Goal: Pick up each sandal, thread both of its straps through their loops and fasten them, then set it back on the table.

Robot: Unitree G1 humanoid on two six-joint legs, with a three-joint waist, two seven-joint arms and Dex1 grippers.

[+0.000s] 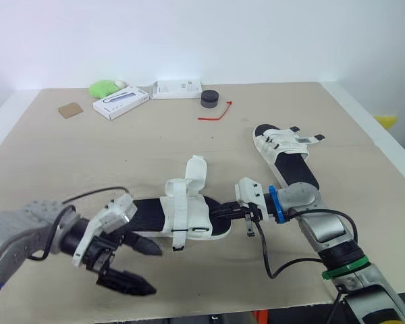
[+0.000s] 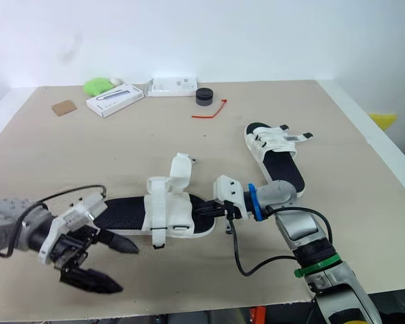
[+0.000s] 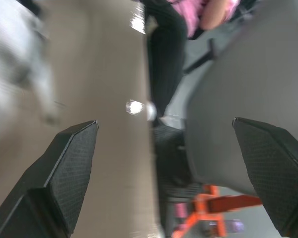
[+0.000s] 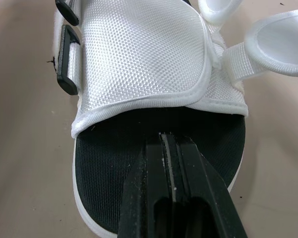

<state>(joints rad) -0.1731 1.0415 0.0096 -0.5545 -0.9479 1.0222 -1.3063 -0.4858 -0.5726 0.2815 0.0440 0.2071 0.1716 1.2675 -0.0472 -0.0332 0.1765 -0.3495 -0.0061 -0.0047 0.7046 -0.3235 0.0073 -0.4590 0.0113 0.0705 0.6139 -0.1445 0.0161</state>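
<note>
Your right gripper (image 1: 221, 212) is pinched closed, tips on the toe end of the near sandal (image 1: 189, 214), which lies on the table (image 1: 121, 155). Your left gripper (image 1: 155, 269) is wide open and empty, just beside the heel. The other sandal (image 1: 283, 152) lies behind, to the right.

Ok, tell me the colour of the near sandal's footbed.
Black footbed, with a white rim; it shows best in the right wrist view.

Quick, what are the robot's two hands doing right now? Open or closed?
Left hand: open, holding nothing.
Right hand: closed, tips on the near sandal, gripping nothing I can see.
</note>
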